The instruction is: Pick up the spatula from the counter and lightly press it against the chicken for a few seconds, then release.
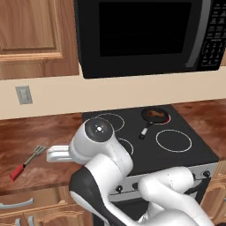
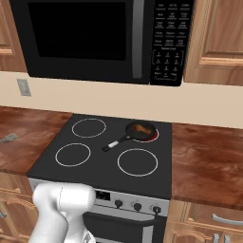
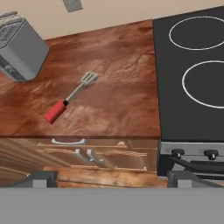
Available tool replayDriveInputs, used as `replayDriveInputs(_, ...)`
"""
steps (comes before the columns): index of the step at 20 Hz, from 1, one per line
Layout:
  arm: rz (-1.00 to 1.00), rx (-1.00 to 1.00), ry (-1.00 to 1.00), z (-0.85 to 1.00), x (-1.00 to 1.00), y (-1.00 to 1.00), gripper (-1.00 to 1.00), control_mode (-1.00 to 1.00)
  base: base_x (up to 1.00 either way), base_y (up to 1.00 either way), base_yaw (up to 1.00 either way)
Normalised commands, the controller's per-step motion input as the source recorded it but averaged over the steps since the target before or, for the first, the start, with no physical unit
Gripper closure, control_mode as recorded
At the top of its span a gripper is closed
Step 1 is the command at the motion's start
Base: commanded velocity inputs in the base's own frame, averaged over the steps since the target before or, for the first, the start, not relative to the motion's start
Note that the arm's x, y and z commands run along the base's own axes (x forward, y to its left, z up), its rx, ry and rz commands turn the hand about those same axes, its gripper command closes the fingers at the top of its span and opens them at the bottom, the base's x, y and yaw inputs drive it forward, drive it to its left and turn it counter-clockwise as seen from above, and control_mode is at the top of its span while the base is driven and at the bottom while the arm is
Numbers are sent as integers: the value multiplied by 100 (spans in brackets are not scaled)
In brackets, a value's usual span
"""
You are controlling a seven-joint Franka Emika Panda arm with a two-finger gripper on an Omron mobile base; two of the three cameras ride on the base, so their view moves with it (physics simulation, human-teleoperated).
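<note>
Spatula (image 3: 70,98), one only, is lying flat on the wooden table (image 3: 118,87) to the left of the stove (image 2: 99,161), touching nothing else. It has a red handle and a grey slotted head. In the left base view the spatula (image 1: 27,162) is lying near the table's front edge with its handle pointing toward the front left. In the right base view just its head (image 2: 7,138) is showing at the left border. One white arm (image 1: 99,145) is bending over the stove's left side. In the hand view two dark fingertips (image 3: 41,178) are rising at the bottom, spread wide with nothing between them, so the jaws are released and empty, with the spatula well apart from them. One black pan (image 2: 141,132) is sitting on the rear right burner, which is glowing red, with its handle pointing toward the front left. One piece of browned chicken (image 2: 139,127) is lying inside it, well apart from the spatula. The stove is showing four burner rings in all, three of them bare white circles. One black microwave (image 2: 95,38) is hanging above the stove. One grey wall outlet (image 1: 24,94) is sitting on the wall to the left. One grey toaster (image 3: 19,50) is standing on the table beyond the spatula in the hand view.
</note>
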Motion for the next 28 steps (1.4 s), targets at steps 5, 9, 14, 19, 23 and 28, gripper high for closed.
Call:
replayDriveInputs(5, 0, 0, 0, -14, 6, 21, -100, -100, 0, 0, 0)
replayDriveInputs(9, 0, 0, 0, -10, 3, 16, -100, -100, 0, 0, 0)
replayDriveInputs(14, 0, 1, 0, -4, 11, 20, -100, -100, 0, 0, 0)
replayDriveInputs(19, 0, 3, 2, 0, 22, 20, -100, -100, 0, 0, 0)
replayDriveInputs(23, 0, 3, 1, 0, 22, 21, -100, -100, 0, 0, 0)
replayDriveInputs(28, 0, 2, 0, -7, 18, 25, -100, -100, 0, 0, 0)
